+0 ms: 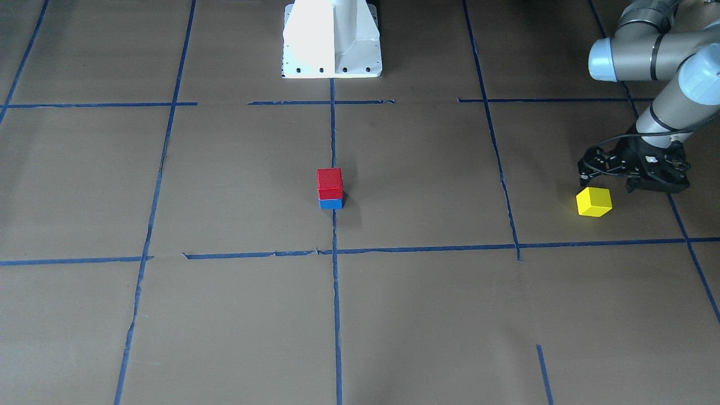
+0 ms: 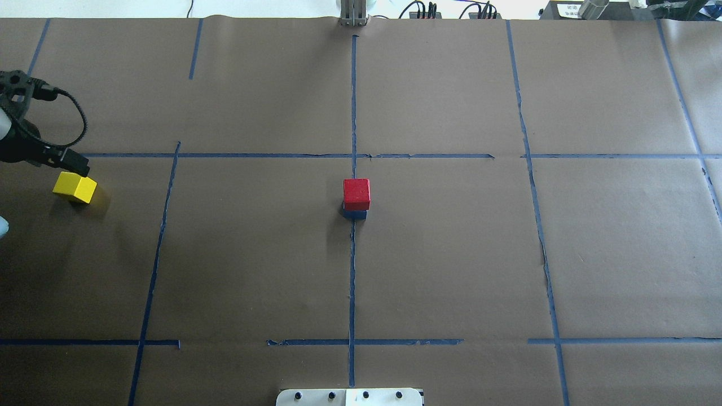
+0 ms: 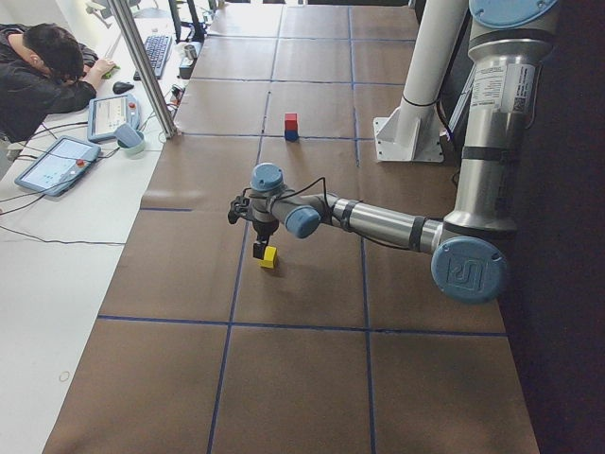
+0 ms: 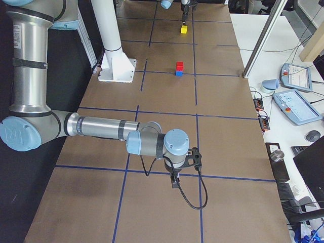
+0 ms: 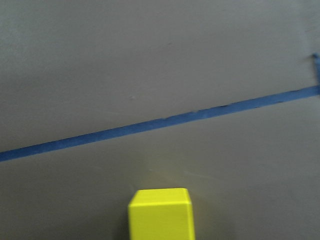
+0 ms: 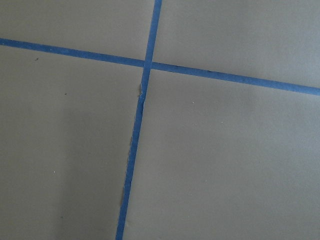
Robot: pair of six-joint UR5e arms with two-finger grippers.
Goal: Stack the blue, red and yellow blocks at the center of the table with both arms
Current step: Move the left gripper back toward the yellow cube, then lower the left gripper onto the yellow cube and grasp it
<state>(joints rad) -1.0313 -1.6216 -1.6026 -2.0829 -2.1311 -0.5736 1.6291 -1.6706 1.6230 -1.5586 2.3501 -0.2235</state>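
Note:
A red block [image 1: 329, 181] sits on a blue block [image 1: 331, 203] at the table's centre, on a tape line; the stack also shows in the overhead view [image 2: 356, 192]. A yellow block [image 1: 593, 201] lies alone on the paper at the robot's far left [image 2: 74, 187]. My left gripper [image 1: 633, 183] hangs just above and beside it, looks open and holds nothing. The left wrist view shows the yellow block [image 5: 161, 212] at the bottom edge. My right gripper [image 4: 174, 179] is low over bare paper far from the blocks; I cannot tell whether it is open.
The white robot base [image 1: 332, 39] stands at the table's near-robot edge. Blue tape lines [image 2: 352, 270] grid the brown paper. An operator [image 3: 47, 66] and tablets are at a side desk beyond the table edge.

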